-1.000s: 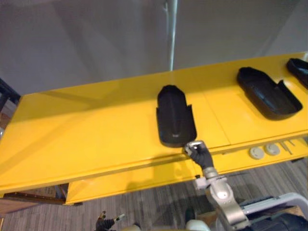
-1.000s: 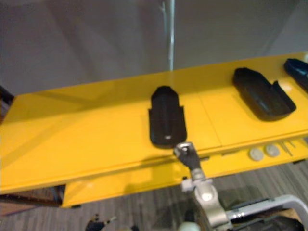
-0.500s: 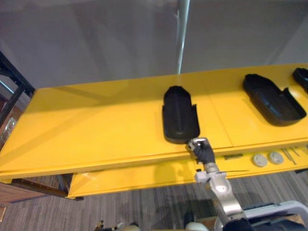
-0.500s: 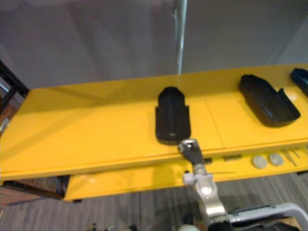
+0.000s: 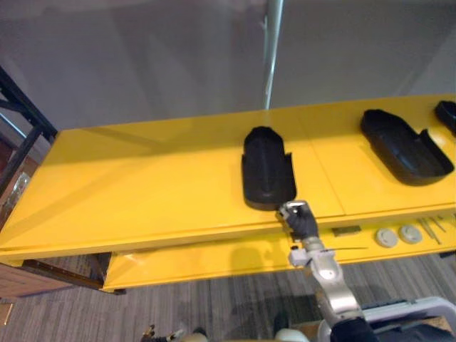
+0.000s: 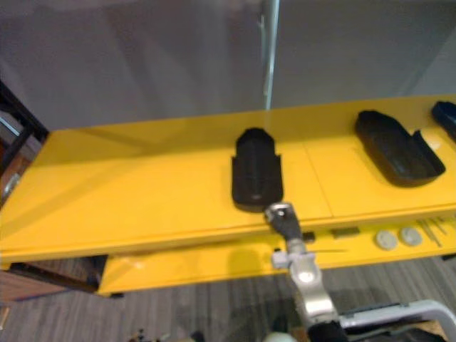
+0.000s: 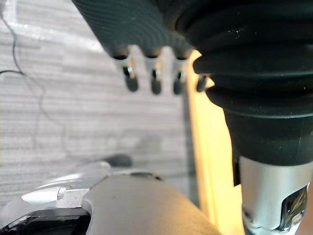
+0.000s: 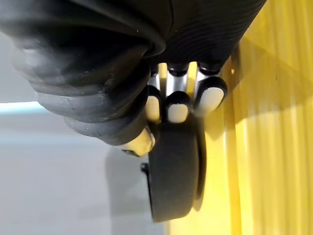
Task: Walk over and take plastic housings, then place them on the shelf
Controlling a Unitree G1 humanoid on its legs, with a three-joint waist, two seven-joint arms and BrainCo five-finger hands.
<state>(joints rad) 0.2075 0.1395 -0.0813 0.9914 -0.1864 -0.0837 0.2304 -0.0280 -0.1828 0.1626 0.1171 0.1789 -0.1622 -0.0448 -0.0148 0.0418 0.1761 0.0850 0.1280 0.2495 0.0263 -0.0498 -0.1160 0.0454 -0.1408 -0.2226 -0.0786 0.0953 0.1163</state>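
Observation:
A black plastic housing (image 5: 267, 174) lies lengthways on the yellow shelf (image 5: 142, 192), near its middle. My right hand (image 5: 299, 221) is at the housing's near end, by the shelf's front edge. In the right wrist view its fingers (image 8: 178, 105) curl over the end of the housing (image 8: 173, 166), with the thumb against its side. My left hand (image 7: 154, 81) hangs low beside the shelf over the floor, fingers relaxed and holding nothing.
A second black housing (image 5: 405, 146) lies further right on the shelf, and part of a third (image 5: 447, 112) shows at the right edge. Two pale discs (image 5: 397, 236) sit on the lower ledge. A metal post (image 5: 271, 53) rises behind; a dark rack frame (image 5: 21, 114) stands left.
The whole picture has shifted, so the camera moved. My right hand stays at the near end of the middle housing, which still rests on the shelf.

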